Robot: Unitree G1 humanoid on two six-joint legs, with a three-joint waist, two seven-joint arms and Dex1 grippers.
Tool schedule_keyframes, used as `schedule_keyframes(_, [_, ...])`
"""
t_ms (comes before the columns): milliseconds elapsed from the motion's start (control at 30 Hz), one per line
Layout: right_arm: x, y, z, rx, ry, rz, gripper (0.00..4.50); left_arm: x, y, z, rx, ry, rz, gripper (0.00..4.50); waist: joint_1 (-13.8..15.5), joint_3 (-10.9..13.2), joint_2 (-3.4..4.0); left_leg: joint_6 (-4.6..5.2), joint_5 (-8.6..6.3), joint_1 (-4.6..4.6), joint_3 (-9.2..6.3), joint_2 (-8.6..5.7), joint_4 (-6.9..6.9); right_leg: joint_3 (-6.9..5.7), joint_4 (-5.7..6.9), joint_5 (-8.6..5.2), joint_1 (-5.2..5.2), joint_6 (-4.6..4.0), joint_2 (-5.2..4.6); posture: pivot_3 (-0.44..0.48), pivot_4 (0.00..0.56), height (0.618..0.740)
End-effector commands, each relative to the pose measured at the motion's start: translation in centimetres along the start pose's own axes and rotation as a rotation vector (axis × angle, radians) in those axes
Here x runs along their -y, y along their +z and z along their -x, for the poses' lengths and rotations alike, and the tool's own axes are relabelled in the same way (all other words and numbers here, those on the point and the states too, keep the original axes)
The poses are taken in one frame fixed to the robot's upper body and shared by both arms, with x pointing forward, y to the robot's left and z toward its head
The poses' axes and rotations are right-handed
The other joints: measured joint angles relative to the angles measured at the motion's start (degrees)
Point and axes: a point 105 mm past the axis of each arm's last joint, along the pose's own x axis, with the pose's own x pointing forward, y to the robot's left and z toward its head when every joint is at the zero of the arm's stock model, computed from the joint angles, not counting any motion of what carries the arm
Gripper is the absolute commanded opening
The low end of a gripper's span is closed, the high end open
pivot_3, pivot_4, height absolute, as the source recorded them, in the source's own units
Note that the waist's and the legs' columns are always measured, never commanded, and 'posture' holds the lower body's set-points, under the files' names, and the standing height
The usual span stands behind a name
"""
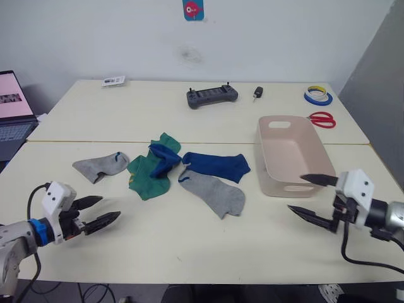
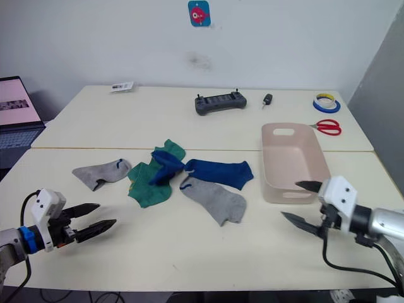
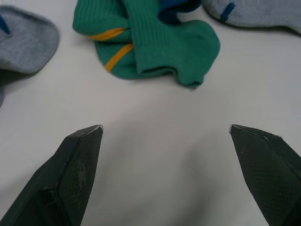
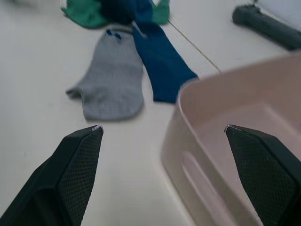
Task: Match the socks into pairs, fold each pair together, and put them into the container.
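Several socks lie loose in the middle of the table. One grey sock (image 1: pixel 98 166) is at the left, another grey sock (image 1: pixel 213 192) lies nearer the front. Green socks (image 1: pixel 150 173) are heaped together, with a dark blue sock (image 1: pixel 164 158) crumpled on top of them. A second dark blue sock (image 1: pixel 216 165) lies flat to their right. The pink-beige container (image 1: pixel 290 154) stands empty at the right. My left gripper (image 1: pixel 101 213) hovers open at the front left, short of the green socks (image 3: pixel 146 42). My right gripper (image 1: pixel 308 196) is open beside the container's near end (image 4: pixel 225 155).
On the far table half sit a dark handheld controller (image 1: pixel 211 96), a small black key fob (image 1: pixel 258 93), tape rolls (image 1: pixel 317 96), red scissors (image 1: pixel 322 119) and a small card (image 1: pixel 114 81). A laptop (image 1: pixel 14 110) stands off the left edge. A seam (image 1: pixel 95 142) divides the two tabletops.
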Motion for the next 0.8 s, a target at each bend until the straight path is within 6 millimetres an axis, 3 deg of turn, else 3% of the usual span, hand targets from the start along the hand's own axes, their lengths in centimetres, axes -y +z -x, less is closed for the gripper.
schedule_keyframes(33, [-0.6, 1.4, -1.8, 0.035, 0.037, 0.040, 4.45, 0.6, 2.6, -0.6, 0.068, -0.026, -0.086, 4.50, 0.2, 0.0, -0.01, 0.00, 0.00, -0.02, -0.01, -0.01, 0.00, -0.01, 0.00, 0.00, -0.01, 0.00, 0.00, 0.000, 0.150, 0.740])
schedule_keyframes(200, [-2.4, 4.1, -3.3, 0.122, 0.150, 0.090, 4.45, 1.3, 4.9, -2.5, 0.102, -0.051, -0.207, 4.50, 0.3, 0.0, 0.02, 0.00, 0.00, -0.09, -0.07, -0.03, 0.05, -0.06, 0.01, 0.00, -0.03, 0.00, 0.00, 0.000, 0.150, 0.740])
schedule_keyframes(600, [-3.5, 4.9, -4.2, 0.167, 0.169, 0.078, 4.45, 1.6, 6.6, -8.9, 0.094, 0.070, -0.414, 4.50, 0.2, 0.1, -0.02, 0.00, 0.00, -0.16, -0.08, -0.04, 0.14, -0.07, 0.04, 0.01, -0.07, 0.00, 0.02, 0.000, 0.150, 0.740])
schedule_keyframes(700, [-3.6, 5.1, -4.3, 0.177, 0.169, 0.076, 4.50, 1.8, 6.1, -10.4, 0.079, 0.064, -0.440, 3.92, 0.2, 0.1, -0.02, 0.00, 0.00, -0.17, -0.08, -0.04, 0.16, -0.07, 0.04, 0.01, -0.08, 0.01, 0.03, 0.000, 0.150, 0.740])
schedule_keyframes(800, [-3.7, 5.2, -4.4, 0.179, 0.169, 0.077, 4.50, 2.2, 5.5, -11.5, 0.061, 0.045, -0.455, 2.99, 0.1, 0.1, -0.02, 0.01, 0.00, -0.18, -0.06, -0.03, 0.17, -0.04, 0.05, 0.01, -0.11, 0.01, 0.05, 0.000, 0.150, 0.740])
